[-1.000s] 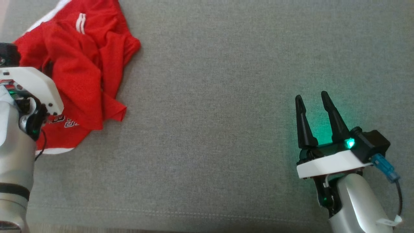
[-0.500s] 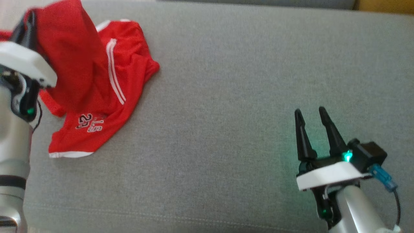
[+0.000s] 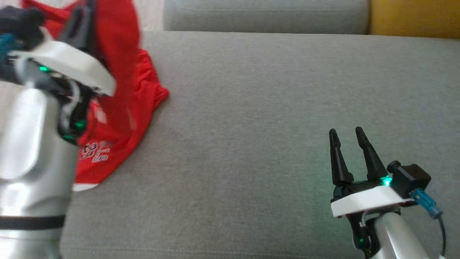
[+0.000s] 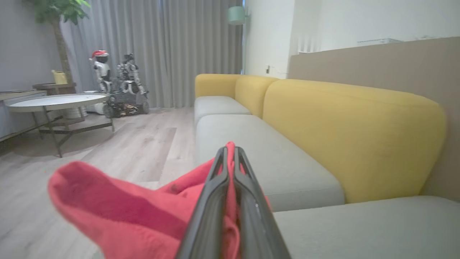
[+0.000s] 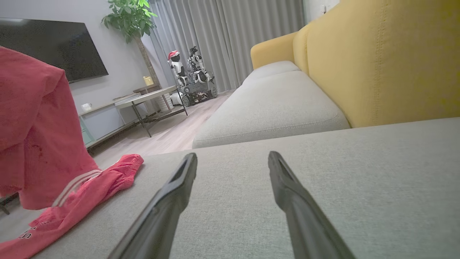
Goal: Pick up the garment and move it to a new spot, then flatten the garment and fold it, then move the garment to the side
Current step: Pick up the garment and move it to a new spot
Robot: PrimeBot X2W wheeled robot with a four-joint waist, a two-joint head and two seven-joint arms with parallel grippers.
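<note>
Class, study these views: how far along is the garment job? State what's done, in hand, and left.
Done: the left gripper is shut on the red garment. In hand: the lift; one end hangs raised, the rest lies on the grey seat cushion. Left: moving it to a new spot, flattening, folding, setting it aside. The right gripper is open, empty.

Soft, even daylight, no hard shadows. In the head view the left gripper [image 3: 83,18] and the garment [image 3: 122,72] at its fingers are smeared by motion blur, while the right gripper [image 3: 345,130] is sharp. Its green lamp [image 3: 386,181] tints the seat cushion [image 3: 251,144] between its fingers (faint glow). In the left wrist view, cloth beside the fingers is defocused and the wall [image 4: 359,18] beyond is overexposed.
</note>
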